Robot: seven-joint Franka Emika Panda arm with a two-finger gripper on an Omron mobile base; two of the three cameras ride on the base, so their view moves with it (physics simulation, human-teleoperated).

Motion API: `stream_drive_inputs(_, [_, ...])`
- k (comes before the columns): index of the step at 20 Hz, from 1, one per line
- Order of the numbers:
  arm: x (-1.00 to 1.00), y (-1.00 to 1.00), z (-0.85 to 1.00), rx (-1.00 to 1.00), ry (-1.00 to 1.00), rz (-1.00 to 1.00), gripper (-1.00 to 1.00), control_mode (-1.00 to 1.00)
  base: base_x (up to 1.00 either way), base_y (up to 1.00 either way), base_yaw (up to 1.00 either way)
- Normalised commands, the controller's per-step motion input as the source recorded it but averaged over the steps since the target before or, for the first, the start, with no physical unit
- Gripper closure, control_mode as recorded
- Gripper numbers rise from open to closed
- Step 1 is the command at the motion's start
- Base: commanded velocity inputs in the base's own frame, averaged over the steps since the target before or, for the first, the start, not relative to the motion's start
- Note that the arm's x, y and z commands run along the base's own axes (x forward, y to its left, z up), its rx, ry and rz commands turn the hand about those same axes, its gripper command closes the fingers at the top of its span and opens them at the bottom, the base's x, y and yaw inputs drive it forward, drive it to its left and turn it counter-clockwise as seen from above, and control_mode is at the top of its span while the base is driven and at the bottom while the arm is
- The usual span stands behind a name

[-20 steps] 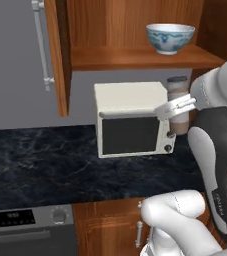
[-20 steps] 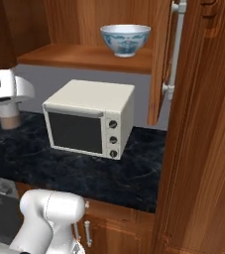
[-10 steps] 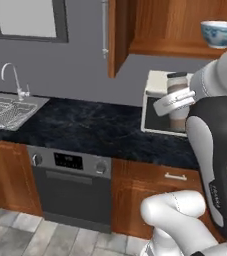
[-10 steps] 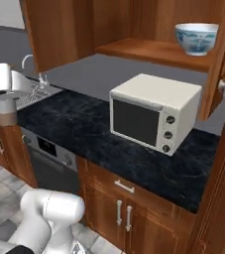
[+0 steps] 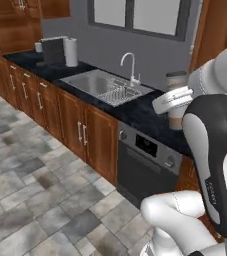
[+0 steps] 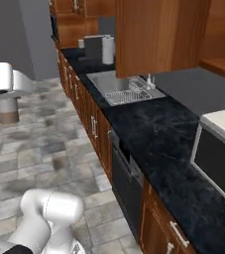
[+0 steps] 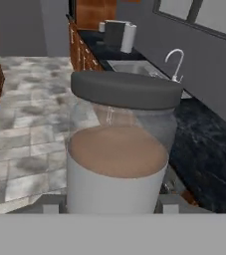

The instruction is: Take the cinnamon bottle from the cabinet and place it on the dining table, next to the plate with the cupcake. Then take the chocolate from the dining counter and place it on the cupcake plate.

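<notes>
your gripper (image 7: 112,206) is clamped around the cinnamon bottle (image 7: 118,149), centre frame in the hand view, held upright so nothing spills on the way to the dining table.

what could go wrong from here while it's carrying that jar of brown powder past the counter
1. The clear cinnamon bottle with the dark grey lid hangs in the gripper over the grey tiled floor with nothing beneath it; a slip would likely drop it.
2. In the left base view the bottle passes in front of the black marble counter near the chrome faucet, so a wide swing might clip it.
</notes>
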Motion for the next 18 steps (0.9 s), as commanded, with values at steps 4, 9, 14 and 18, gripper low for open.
stream_drive_inputs(4, [0.0,0.0,0.0,0.0,0.0,0.0,1.0,1.0,0.02,0.0,0.87])
stream_drive_inputs(9, [0.0,0.0,0.0,0.0,0.0,0.0,1.0,1.0,0.09,-0.05,0.78])
stream_drive_inputs(14, [0.0,0.0,0.0,0.0,0.0,0.0,1.0,1.0,0.11,-0.19,0.69])
stream_drive_inputs(18, [0.0,0.0,0.0,0.0,0.0,0.0,1.0,1.0,0.04,-0.2,0.64])
